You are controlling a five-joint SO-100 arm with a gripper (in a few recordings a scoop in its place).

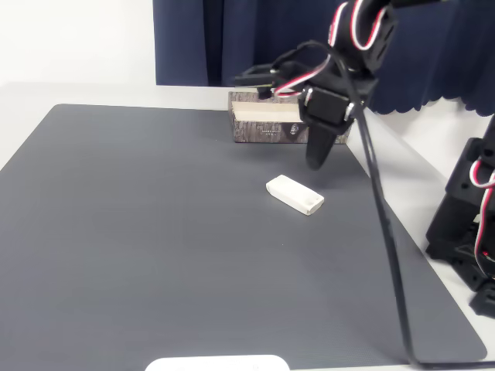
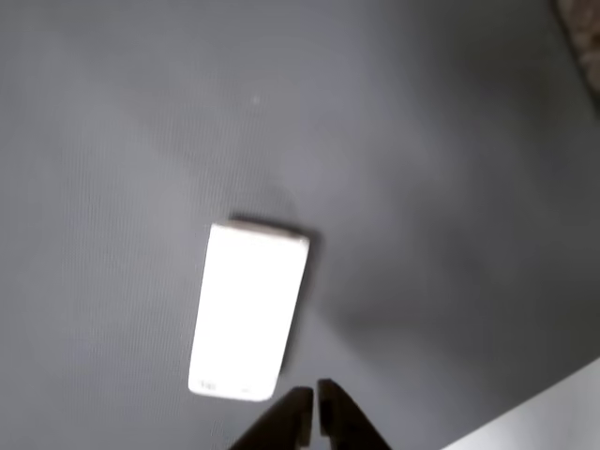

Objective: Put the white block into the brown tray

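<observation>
This looks like a lab or test room set up for robot work: a pale surface [image 1: 93, 93] carries a dark grey mat [image 1: 155, 232], navy curtains [image 1: 224, 39] hang along the back at upper centre, and a black arm [image 1: 340, 85] with red-and-white wiring stands at upper right.

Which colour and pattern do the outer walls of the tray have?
Dark brown wood-grain print on the brown tray, best in the fixed view.

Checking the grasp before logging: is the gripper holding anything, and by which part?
Nothing is held. The gripper is shut and empty, above the mat beside the white block.
</observation>
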